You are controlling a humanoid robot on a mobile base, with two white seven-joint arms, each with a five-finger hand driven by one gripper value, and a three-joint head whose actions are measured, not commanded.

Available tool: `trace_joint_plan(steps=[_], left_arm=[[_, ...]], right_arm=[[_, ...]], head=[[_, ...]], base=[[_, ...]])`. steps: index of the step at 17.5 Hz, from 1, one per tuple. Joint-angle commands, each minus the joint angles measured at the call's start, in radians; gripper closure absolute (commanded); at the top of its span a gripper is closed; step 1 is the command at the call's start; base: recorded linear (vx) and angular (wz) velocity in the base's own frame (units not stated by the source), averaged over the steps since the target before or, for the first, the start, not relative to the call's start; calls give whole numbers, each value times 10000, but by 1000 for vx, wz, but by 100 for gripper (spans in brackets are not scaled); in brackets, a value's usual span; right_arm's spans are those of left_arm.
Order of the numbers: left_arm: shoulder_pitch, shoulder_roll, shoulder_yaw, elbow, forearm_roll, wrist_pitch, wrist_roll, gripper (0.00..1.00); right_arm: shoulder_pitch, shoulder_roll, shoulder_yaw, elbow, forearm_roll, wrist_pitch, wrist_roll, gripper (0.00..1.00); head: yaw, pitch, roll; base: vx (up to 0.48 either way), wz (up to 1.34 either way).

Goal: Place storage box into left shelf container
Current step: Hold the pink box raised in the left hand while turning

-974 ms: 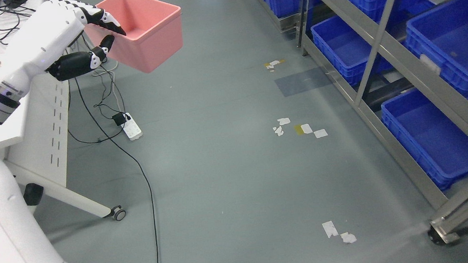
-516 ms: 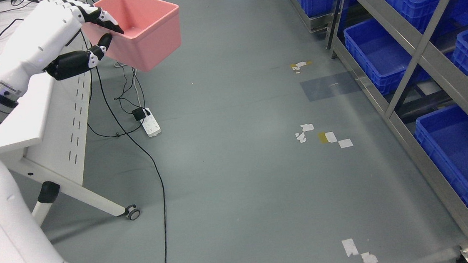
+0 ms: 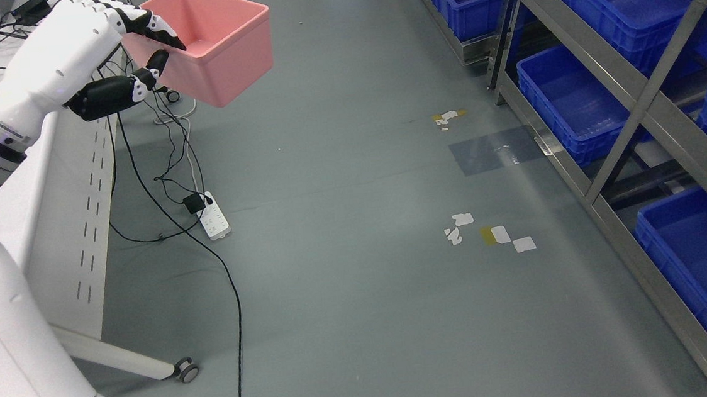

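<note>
While our left hand (image 3: pixel 143 51) pinches the near wall of the pink storage box (image 3: pixel 209 42), fingers over the rim and thumb outside, the box hangs at far left above the floor, well apart from the shelf (image 3: pixel 615 70) (blue bins (image 3: pixel 567 103) at right). We should carry it level across.

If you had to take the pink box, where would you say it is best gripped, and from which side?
Grip the pink box by its rim, from above at a side wall. It is open-topped with thin upright walls, so fingers can hook inside with the thumb outside. The left hand holds it just so at the near left wall; the opposite rim is free.
</note>
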Motion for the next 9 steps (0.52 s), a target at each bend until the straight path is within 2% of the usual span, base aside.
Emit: trace_joint_plan(steps=[1, 9], left_arm=[[0, -1, 54, 10, -7, 0, 0, 100], [-15, -17, 115, 25, -7, 0, 0, 100]], right_arm=[[0, -175, 0, 0, 77, 5, 3424, 0], [0, -175, 0, 0, 77, 5, 3424, 0]], head=[[0, 0, 0], [0, 0, 0]], base=[[302, -113], [346, 4]])
